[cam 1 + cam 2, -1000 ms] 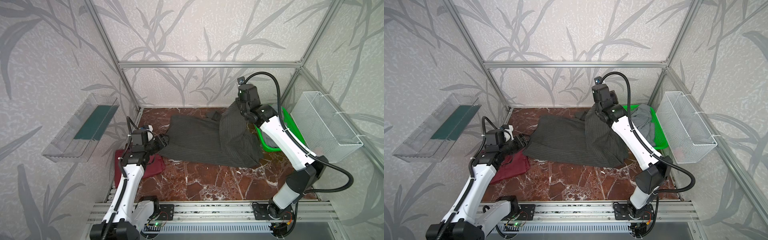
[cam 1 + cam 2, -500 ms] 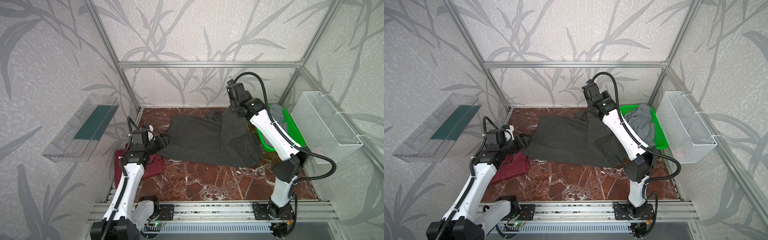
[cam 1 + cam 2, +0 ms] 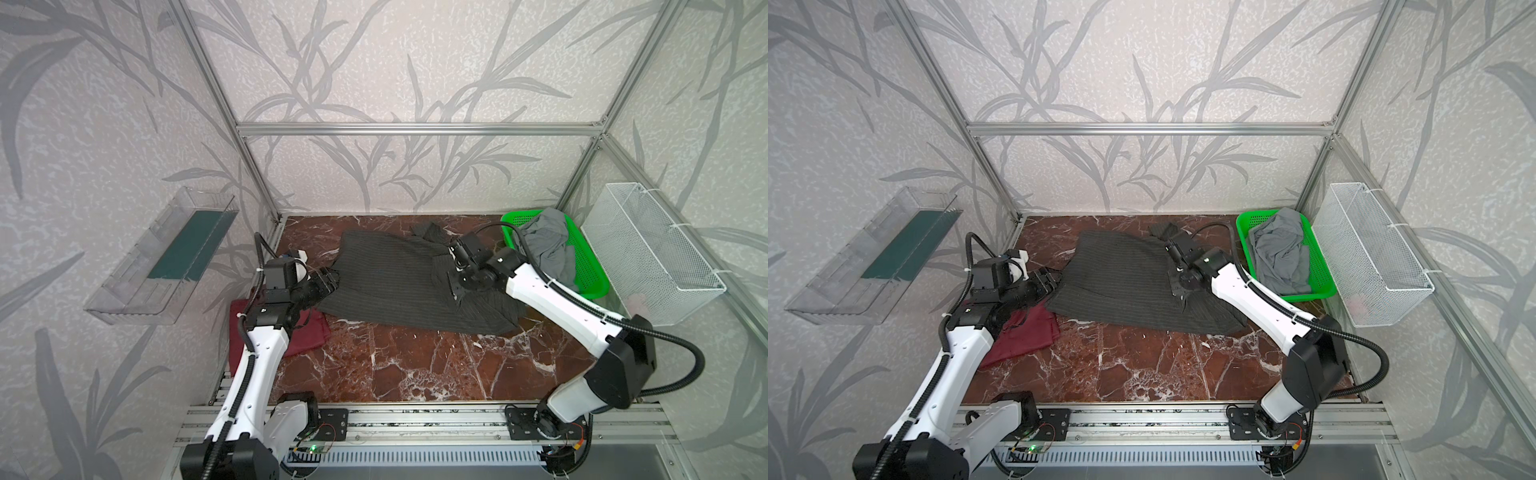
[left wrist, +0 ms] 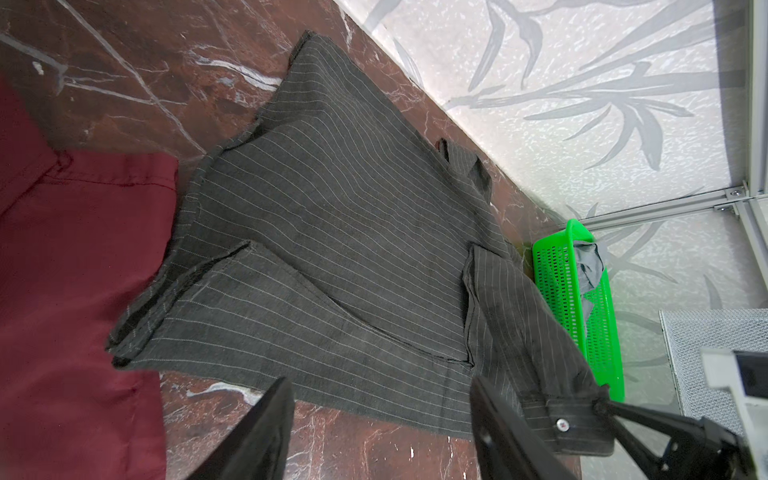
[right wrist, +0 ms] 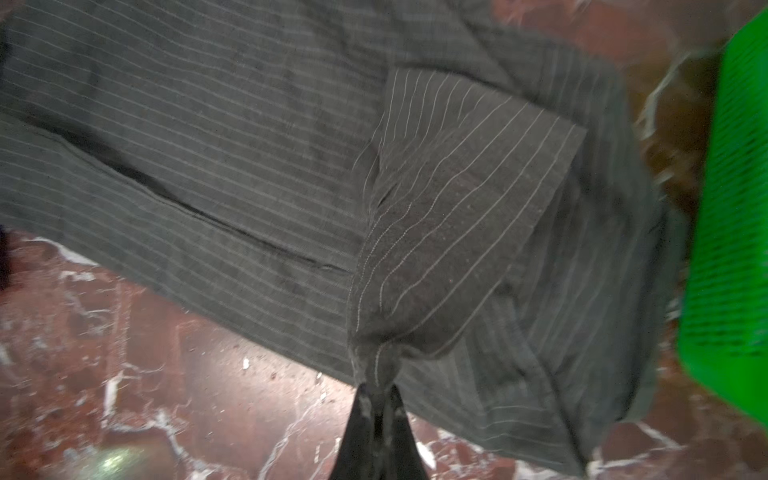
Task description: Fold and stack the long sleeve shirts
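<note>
1. REMOTE CELL: My right tool (image 5: 376, 395) has dropped from high above the desk (image 3: 415, 365) to just over the charcoal-grey pinstriped collared shirt (image 3: 386, 282). It is clamped on a pinch of the shirt's sleeve fabric, which gathers to a point between the fingers.
2. The cloth that hung up like a tent a moment ago now lies lower, across the shirt's right side. I read this as the sleeve being brought in over the body, an early fold and not a finished one.
3. My left tool (image 4: 380, 386) has not moved. Its jaws stand apart and hold nothing, at the shirt's left hem.
4. The plain dark red shirt (image 3: 1025, 336) lies flat and neatly folded at the desk's left edge, partly under my left arm and touching the pinstriped hem. It is already folded, but there is no stack yet.
5. Crowding the right side, the green perforated plastic basket (image 3: 509, 220) with a pale grey garment (image 3: 548, 241) sits just beside the shirt. The white wire-mesh basket (image 3: 648, 249) hangs beyond, and the clear plastic wall tray (image 3: 162, 257) is well apart on the left.
</note>
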You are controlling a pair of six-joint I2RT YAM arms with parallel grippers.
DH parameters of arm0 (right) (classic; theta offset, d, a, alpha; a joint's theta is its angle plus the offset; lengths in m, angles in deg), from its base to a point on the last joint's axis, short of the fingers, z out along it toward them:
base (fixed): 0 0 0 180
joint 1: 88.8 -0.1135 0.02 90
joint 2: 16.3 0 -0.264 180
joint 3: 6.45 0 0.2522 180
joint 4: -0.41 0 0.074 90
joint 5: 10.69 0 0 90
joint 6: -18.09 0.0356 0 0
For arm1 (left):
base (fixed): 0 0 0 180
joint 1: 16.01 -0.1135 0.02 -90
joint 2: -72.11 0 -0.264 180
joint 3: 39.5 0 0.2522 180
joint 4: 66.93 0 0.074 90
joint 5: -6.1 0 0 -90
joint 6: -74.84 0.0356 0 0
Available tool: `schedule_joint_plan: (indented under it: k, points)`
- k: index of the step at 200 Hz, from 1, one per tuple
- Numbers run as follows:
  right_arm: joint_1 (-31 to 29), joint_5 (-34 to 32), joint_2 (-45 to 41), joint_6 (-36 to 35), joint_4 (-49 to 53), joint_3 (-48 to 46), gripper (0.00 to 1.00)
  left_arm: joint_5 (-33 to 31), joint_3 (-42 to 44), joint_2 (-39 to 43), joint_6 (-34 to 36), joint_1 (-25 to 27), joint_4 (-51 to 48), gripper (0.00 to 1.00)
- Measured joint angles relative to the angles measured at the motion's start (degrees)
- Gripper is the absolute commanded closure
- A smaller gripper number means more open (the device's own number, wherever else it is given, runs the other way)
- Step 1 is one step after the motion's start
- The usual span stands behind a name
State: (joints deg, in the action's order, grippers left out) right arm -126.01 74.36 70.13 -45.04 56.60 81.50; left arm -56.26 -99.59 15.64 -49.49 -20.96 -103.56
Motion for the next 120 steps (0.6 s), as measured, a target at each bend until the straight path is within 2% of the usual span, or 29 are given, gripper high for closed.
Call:
schedule_joint_plan:
  k: [22, 56, 75, 120]
  points:
    - [-1.14, 4.04, -3.80, 10.08, -11.93, -9.35, 1.00, 1.05, 0.28, 0.00, -0.33, 0.00, 0.96, 0.31]
    - [-5.60, 7.69, -2.62, 22.80, -28.85, -18.88, 1.00, 2.38, 1.86, 0.00, -1.22, 1.33, 1.92, 0.29]
    - [-5.77, 8.85, -1.16, 27.56, -35.74, -20.48, 1.00, 2.60, 3.65, 0.02, -2.69, 5.38, 2.73, 0.29]
    - [-5.60, 9.01, -0.94, 33.66, -49.68, -20.72, 1.00, 2.38, 10.34, 0.61, -7.58, 17.70, 8.81, 0.26]
